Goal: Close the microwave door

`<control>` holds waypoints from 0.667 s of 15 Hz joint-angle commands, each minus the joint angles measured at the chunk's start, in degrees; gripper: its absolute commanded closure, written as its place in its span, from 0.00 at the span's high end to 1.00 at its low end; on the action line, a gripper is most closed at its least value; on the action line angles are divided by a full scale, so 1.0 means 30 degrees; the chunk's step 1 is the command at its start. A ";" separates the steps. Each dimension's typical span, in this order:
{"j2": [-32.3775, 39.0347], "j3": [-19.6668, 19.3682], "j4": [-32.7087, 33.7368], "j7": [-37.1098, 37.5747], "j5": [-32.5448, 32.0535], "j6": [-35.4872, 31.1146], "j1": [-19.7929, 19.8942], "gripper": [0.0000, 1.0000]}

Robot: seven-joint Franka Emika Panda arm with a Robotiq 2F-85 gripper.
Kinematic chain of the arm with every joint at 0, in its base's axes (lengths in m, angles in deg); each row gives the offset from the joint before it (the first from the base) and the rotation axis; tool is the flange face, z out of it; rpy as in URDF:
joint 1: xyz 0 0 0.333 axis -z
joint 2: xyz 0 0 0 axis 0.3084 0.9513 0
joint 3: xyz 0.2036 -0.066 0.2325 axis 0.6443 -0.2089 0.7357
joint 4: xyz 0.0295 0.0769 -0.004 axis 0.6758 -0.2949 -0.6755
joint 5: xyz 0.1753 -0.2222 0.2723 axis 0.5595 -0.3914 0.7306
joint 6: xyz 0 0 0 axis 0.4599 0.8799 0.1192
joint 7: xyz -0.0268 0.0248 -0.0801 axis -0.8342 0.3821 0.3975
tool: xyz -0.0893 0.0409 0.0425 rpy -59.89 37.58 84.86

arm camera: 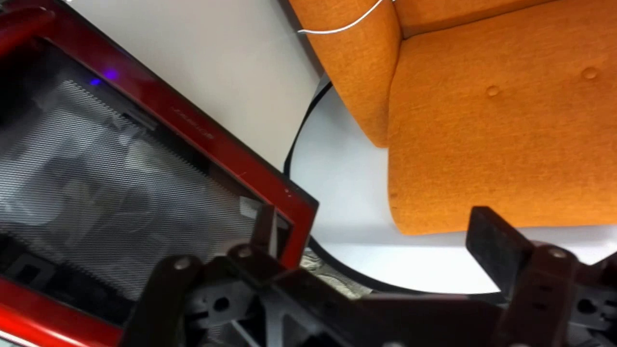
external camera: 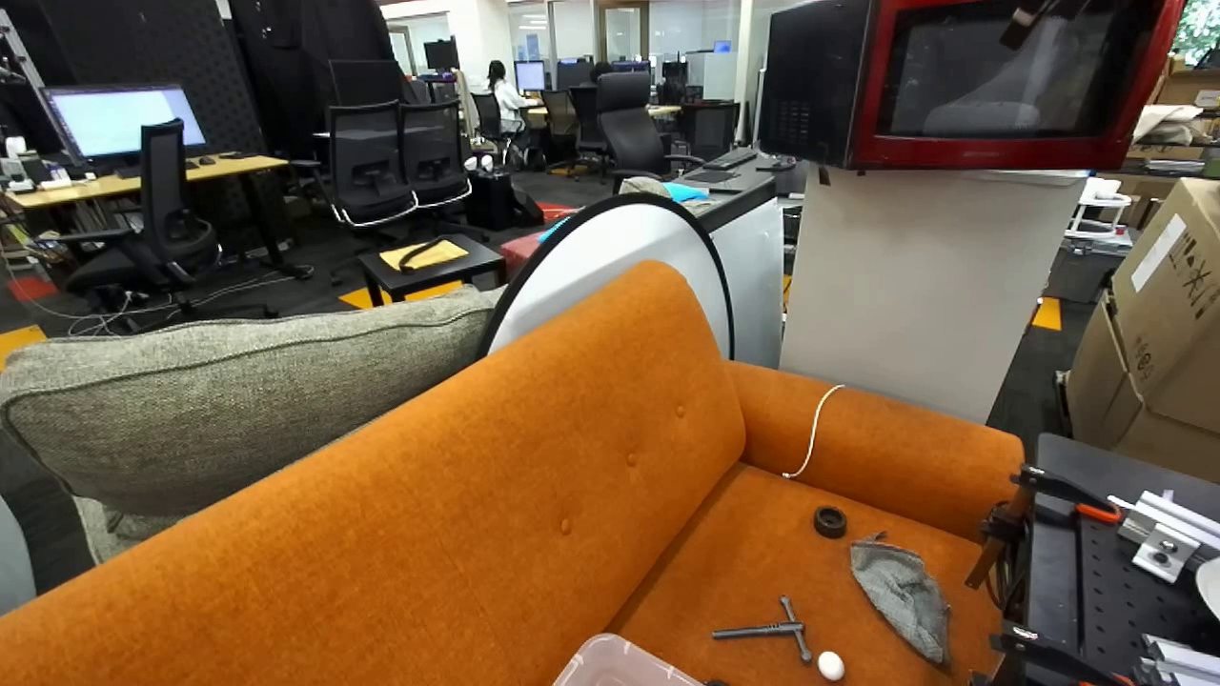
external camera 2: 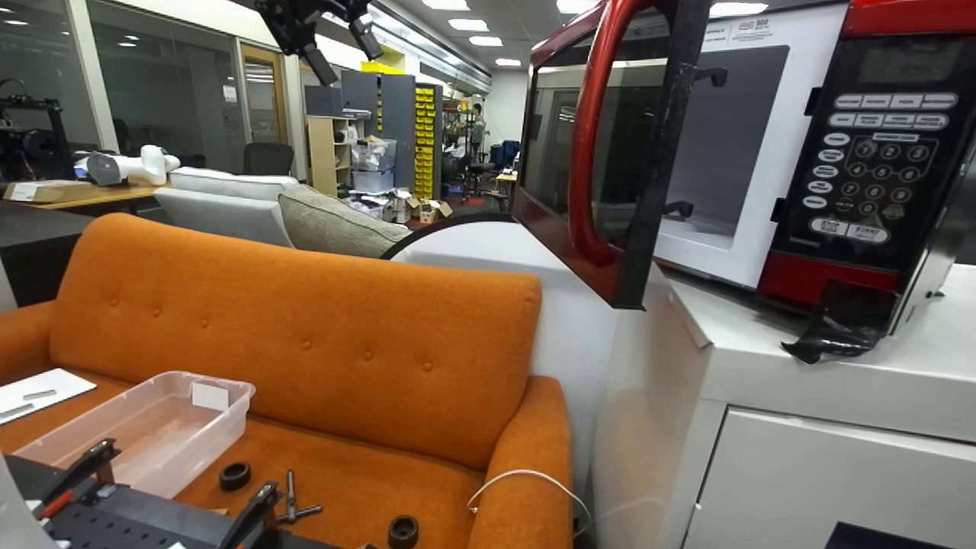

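Observation:
The red microwave (external camera 2: pixel 869 160) sits on a white pedestal in an exterior view, its pale cavity showing. Its door (external camera 2: pixel 564 255) stands wide open, swung out from the front, with a curved red handle (external camera 2: pixel 587 152). In an exterior view the door's outer face (external camera: pixel 991 152) shows, and a dark finger-like shape near its top may be a reflection. My gripper (external camera 2: pixel 345 55) is open and empty, high to the left of the door. In the wrist view the gripper (arm camera: pixel 376 229) has its fingers wide apart; one finger overlaps the door's corner (arm camera: pixel 294 202). I cannot tell whether they touch.
The white pedestal (external camera: pixel 915 286) stands behind the orange sofa's (external camera: pixel 477 448) armrest. A round white panel (external camera: pixel 629 248) leans behind the sofa. A black table with clamps (external camera: pixel 1077 562) and cardboard boxes (external camera: pixel 1172 305) are at the right. A clear tub (external camera 2: pixel 152 442) lies on the sofa.

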 commanded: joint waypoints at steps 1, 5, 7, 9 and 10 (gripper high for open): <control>-0.0341 0.0258 -0.0588 0.2128 -0.1974 -0.1436 0.2174 1.00; -0.0962 0.0263 -0.1217 0.4543 -0.4500 -0.1602 0.4334 1.00; -0.1247 0.0013 -0.1449 0.5507 -0.5541 -0.1487 0.4765 1.00; -0.1082 -0.0274 -0.1076 0.5125 -0.5213 -0.0673 0.4100 1.00; -0.1184 -0.0273 -0.1164 0.5268 -0.5300 -0.0683 0.4146 1.00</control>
